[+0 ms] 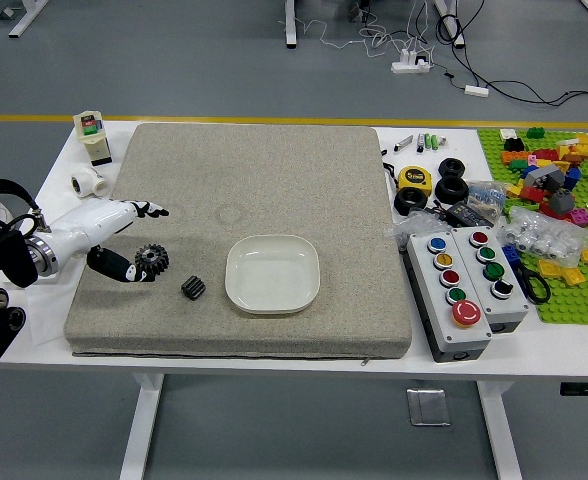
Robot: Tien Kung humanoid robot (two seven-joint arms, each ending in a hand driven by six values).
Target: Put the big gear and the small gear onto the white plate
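The left hand (150, 241) reaches in over the left side of the grey-beige, fabric-like mat (244, 180), its fingers wide. The big gear (152, 259), dark and toothed, is at the thumb's tip; whether they touch, I cannot tell. The small gear (193, 287), squat and ridged, lies between it and the white plate (272, 275), with a strip of mat on either side. Glossy, round-cornered and raised-rimmed, the plate sits well inside the mat's edges, button boxes (438, 305) beyond the right one
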